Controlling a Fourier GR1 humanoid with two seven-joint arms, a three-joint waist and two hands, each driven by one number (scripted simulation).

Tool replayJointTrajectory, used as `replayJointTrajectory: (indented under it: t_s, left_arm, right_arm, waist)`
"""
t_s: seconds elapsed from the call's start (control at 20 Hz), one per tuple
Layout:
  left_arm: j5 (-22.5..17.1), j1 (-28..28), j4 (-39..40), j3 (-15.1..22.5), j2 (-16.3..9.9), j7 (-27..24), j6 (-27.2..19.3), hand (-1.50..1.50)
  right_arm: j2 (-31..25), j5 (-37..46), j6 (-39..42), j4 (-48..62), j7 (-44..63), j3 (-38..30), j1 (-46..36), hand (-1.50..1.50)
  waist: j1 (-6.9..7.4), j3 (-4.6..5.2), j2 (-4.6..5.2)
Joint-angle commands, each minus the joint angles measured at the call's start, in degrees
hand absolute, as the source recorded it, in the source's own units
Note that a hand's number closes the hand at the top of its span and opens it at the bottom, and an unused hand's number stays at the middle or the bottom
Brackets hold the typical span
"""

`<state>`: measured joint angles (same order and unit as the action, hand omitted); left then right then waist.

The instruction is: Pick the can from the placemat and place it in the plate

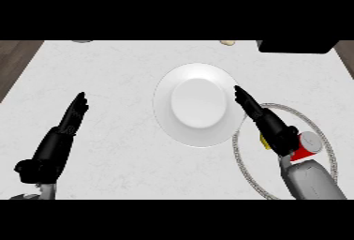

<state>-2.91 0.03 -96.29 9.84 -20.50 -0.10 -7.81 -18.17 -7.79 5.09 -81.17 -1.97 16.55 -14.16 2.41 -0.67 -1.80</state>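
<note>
Right hand [266, 123]: fingers straight, grasping nothing, beside red can [307, 146] upright on placemat [243, 161]; judged step: reaching; best to curl round the can's side before lifting; left hand [68, 123] released, held above surface [104, 70]; plate [166, 93]: holds nothing

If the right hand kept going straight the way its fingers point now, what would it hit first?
Probably the white plate: the right hand points up and left with its fingertips at the plate's right rim. Height is unclear, so it might pass just above.
</note>
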Motion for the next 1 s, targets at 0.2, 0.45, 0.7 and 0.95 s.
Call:
replayJointTrajectory:
  t_s: [0.2,0.45,0.7,0.95]
  left_arm:
    - [2.6,-8.6,8.3,-3.3,1.6,2.8,-2.6,0.0]
    - [0.6,-7.3,8.2,-3.6,1.3,5.6,-1.3,0.0]
    - [1.4,-14.6,15.4,-4.2,3.9,5.6,-0.3,0.0]
    - [1.5,-13.8,15.6,-4.7,4.4,5.4,-0.2,0.0]
  right_arm:
    - [6.2,-12.6,0.7,-10.4,13.7,-4.9,-7.2,-1.5]
    - [-11.1,16.8,1.7,-13.3,1.8,4.4,-3.1,1.5]
    - [-8.0,12.1,2.0,-11.2,-9.4,1.9,11.2,-1.5]
    - [-15.3,17.6,-1.6,-16.2,-16.4,-4.2,15.2,-1.5]
  waist:
    - [-3.19,0.72,1.89]
    - [-3.93,0.65,1.69]
    - [-3.29,0.65,1.84]
    - [-3.5,0.68,1.71]
